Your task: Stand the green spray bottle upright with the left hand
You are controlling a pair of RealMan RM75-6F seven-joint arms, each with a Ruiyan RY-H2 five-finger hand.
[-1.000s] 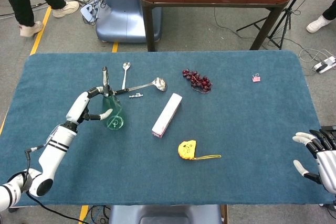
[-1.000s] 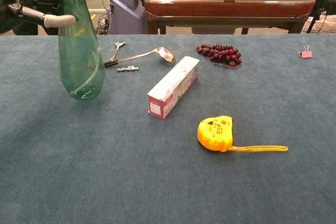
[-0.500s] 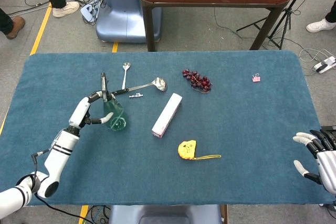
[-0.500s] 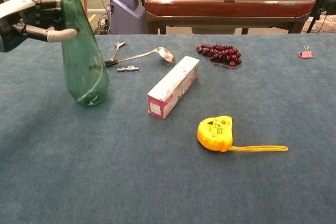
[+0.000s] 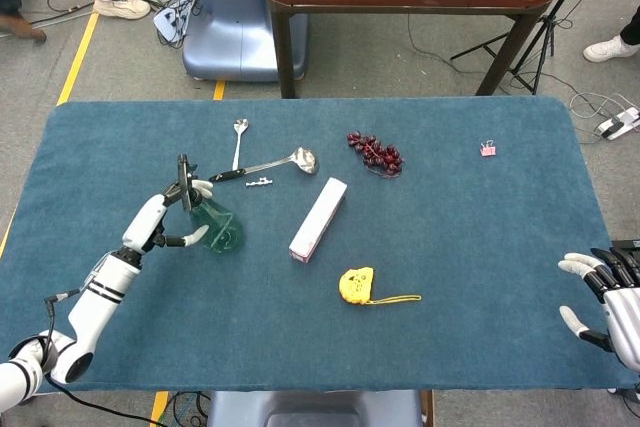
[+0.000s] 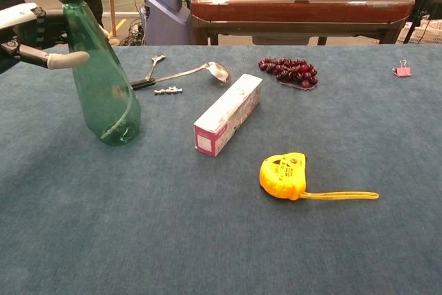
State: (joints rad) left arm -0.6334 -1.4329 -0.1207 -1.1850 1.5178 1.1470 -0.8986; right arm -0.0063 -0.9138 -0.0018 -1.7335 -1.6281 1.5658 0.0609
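Green translucent plastic marks the green spray bottle (image 6: 103, 88), which stands base-down on the blue counter (image 6: 221, 240) with its dark nozzle at the top, upright. As a judgement, the task is nearly complete: the bottle is off its side and its base seems to rest on the cloth, so what is left is to draw the hand away and see that it stays standing. The left robot hand is around the bottle high up, at the neck and shoulder; in the chest view a thumb-like finger lies across the front of the upper body, while the other fingers reach around the far side beneath the nozzle. How firm a hold it has, if any, cannot be told. Just beyond the left robot hand, a ladle (image 5: 275, 161) and a small spoon (image 5: 238, 141) lie on the counter, with a small metal piece (image 5: 259, 182) beside them. Further out to that hand's right lies a long white and pink box (image 6: 228, 113), then a yellow tape measure (image 6: 283, 175) with its strap stretched out, and a bunch of dark grapes (image 5: 375, 153). A pink clip (image 5: 488, 149) lies well apart toward the far right. The right robot hand (image 5: 605, 297) is held above the counter's right edge, released, fingers spread and holding nothing.
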